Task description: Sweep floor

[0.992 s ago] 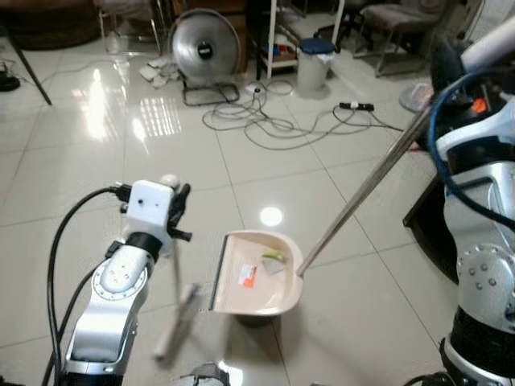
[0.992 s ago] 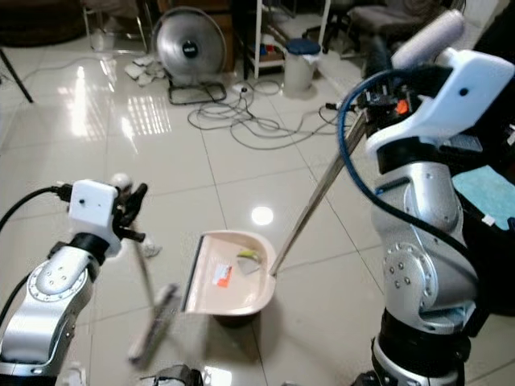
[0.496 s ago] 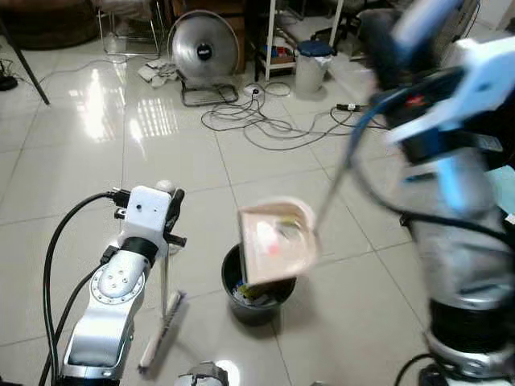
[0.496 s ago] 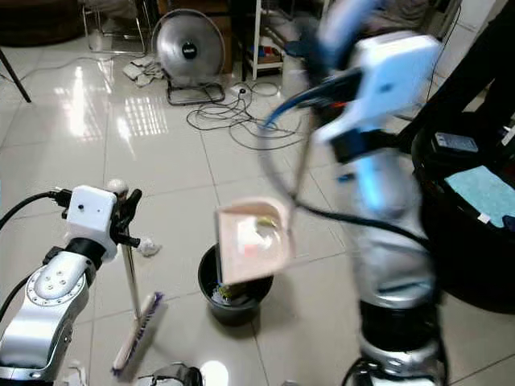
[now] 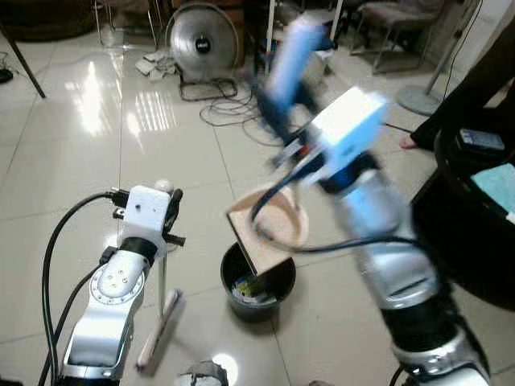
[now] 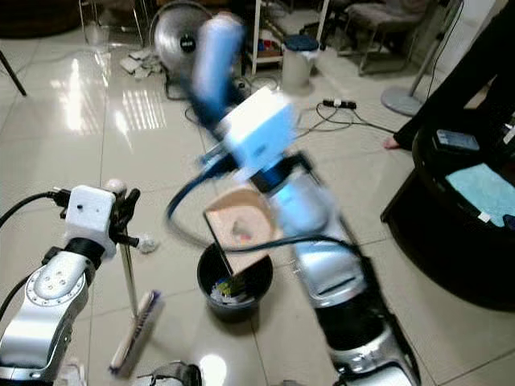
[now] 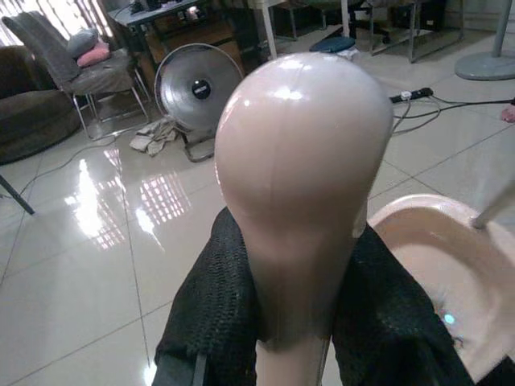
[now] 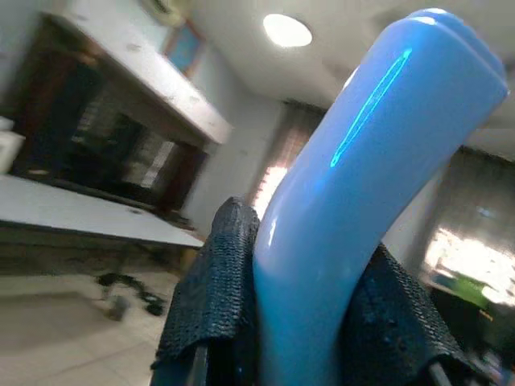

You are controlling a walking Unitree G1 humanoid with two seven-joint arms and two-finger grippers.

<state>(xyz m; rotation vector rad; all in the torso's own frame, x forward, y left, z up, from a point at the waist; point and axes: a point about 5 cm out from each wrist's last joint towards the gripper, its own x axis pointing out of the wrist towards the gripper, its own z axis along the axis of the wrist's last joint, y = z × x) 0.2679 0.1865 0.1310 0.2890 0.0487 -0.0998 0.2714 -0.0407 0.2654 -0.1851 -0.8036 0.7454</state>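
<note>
My left gripper point(image 5: 170, 203) is shut on a broom stick just below its pale pink knob point(image 7: 302, 153). The stick stands nearly upright, and the brush head point(image 5: 158, 328) rests on the tiles. Raised high across the middle, blurred, is my right gripper point(image 6: 211, 108), shut on the blue handle point(image 8: 354, 177) of a long-handled dustpan. The beige dustpan point(image 5: 269, 229) hangs tilted steeply over a black bin point(image 5: 256, 288), right of the broom. Scraps lie inside the bin.
A floor fan point(image 5: 201, 39) and loose cables point(image 5: 237, 117) lie at the back. A white pail with a blue lid point(image 6: 298, 58) stands beyond. Black furniture with a teal cloth point(image 6: 487, 189) fills the right. A crumpled scrap point(image 6: 146, 242) lies by the broom.
The dustpan went from level above the bin to steeply tilted over it. My right arm swung leftward across the view. The broom straightened to nearly upright.
</note>
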